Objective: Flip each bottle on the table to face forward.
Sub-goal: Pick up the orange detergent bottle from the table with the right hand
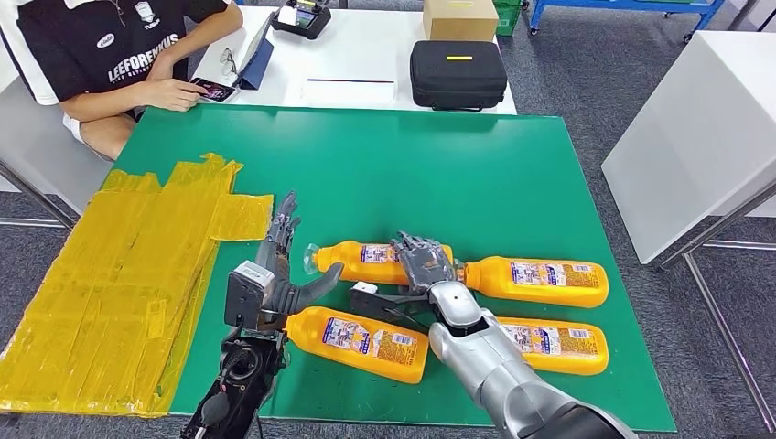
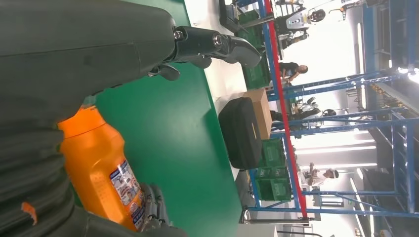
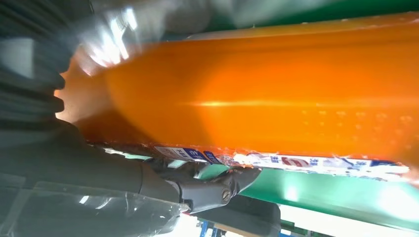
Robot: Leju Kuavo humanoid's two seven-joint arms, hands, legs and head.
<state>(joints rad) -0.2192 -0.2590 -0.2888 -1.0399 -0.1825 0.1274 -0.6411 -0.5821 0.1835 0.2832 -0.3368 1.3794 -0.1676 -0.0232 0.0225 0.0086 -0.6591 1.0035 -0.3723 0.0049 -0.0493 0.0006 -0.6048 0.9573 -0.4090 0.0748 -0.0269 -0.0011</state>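
Observation:
Several orange bottles lie on their sides on the green table (image 1: pixel 412 174). My right hand (image 1: pixel 423 262) lies over the base end of the back-left bottle (image 1: pixel 371 261) and grips it. In the right wrist view that bottle (image 3: pixel 272 94) sits close against the hand (image 3: pixel 99 168), with a finger (image 3: pixel 212 187) curled under its label. My left hand (image 1: pixel 279 265) stands open just left of the bottle's cap, thumb stretched toward it. The left wrist view shows the same bottle (image 2: pixel 94 163) beside the hand (image 2: pixel 74 54). Other bottles lie at back right (image 1: pixel 549 281), front left (image 1: pixel 361 340) and front right (image 1: pixel 558 347).
A crumpled yellow plastic sheet (image 1: pixel 119 283) covers the table's left side. A person (image 1: pixel 119 55) sits at the back left with a hand on a phone. Behind is a white table with a black case (image 1: pixel 458 73) and a cardboard box (image 1: pixel 459 18). Another white table (image 1: pixel 695 137) stands at right.

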